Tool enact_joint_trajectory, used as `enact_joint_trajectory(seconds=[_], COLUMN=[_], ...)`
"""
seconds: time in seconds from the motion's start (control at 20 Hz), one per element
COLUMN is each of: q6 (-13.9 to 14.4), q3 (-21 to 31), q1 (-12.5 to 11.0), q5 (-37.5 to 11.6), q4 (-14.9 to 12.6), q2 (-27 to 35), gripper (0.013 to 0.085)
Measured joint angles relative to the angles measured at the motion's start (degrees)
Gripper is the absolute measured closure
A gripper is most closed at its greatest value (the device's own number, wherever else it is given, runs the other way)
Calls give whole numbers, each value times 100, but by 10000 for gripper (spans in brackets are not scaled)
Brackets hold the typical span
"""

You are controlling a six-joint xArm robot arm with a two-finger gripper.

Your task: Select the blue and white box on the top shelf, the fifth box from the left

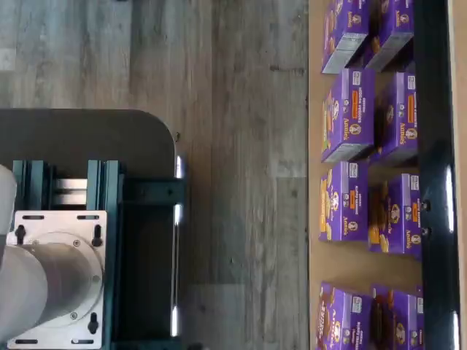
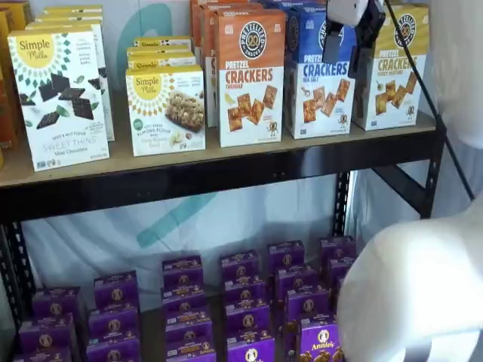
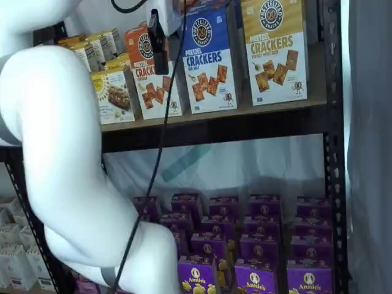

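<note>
We see an orange-topped Pretzel Crackers Cheddar box (image 2: 251,75) standing upright beside a blue-topped Pretzel Crackers box (image 2: 395,72), which shows in both shelf views. Further along stand a Simple Mills almond flour bars box (image 2: 167,109) and a taller Simple Mills Sweet Thins box (image 2: 59,96), each fronting a row of like boxes. Below, rows of purple Annie's boxes (image 2: 247,313) fill the lower shelf. In the wrist view we find purple Annie's boxes (image 1: 349,115), grey wood-look flooring (image 1: 241,146) and a dark mount with teal brackets (image 1: 102,219).
</note>
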Motion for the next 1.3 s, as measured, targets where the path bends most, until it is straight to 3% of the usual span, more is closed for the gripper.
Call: enact_joint_trajectory(seconds=[0.15, 0.85, 1.3], q6=[55, 58, -12], q3=[31, 180, -216], q1=[130, 107, -136], q5=[94, 4, 126], q4=[-195, -122, 276], q2=[-16, -141, 116], gripper=[130, 130, 130])
